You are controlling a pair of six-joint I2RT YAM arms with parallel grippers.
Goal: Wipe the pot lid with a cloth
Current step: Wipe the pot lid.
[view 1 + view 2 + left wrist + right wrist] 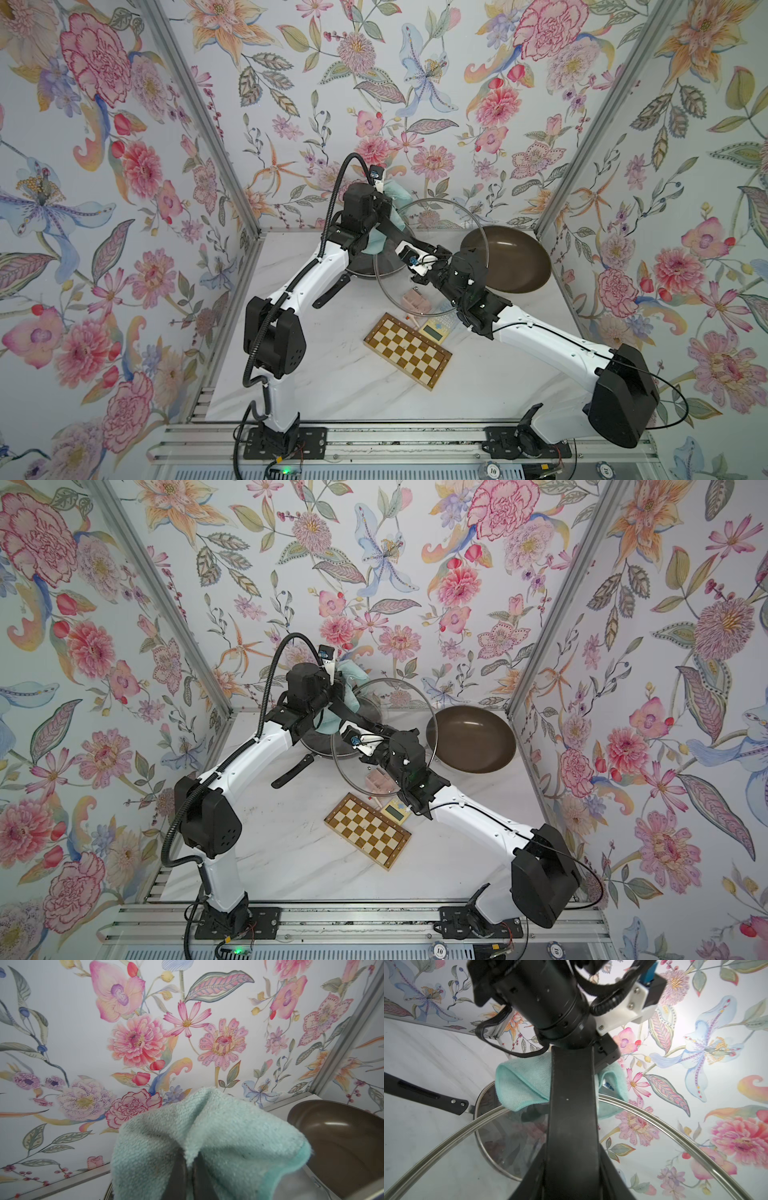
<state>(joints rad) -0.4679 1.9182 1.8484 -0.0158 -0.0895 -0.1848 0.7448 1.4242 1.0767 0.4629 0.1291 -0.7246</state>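
Observation:
The pot lid is clear glass with a steel rim, and it is held up on edge above the table. My right gripper is shut on its long black handle. The cloth is a fluffy mint-green rag, bunched up. My left gripper is shut on it, with a fold pinched between the dark fingers. The cloth hangs at the lid's far left edge, beside the handle's end.
A brown frying pan sits at the back right. A dark pan with a black handle lies under the left arm. In front lie a checkered board, a small yellow device and a pink item.

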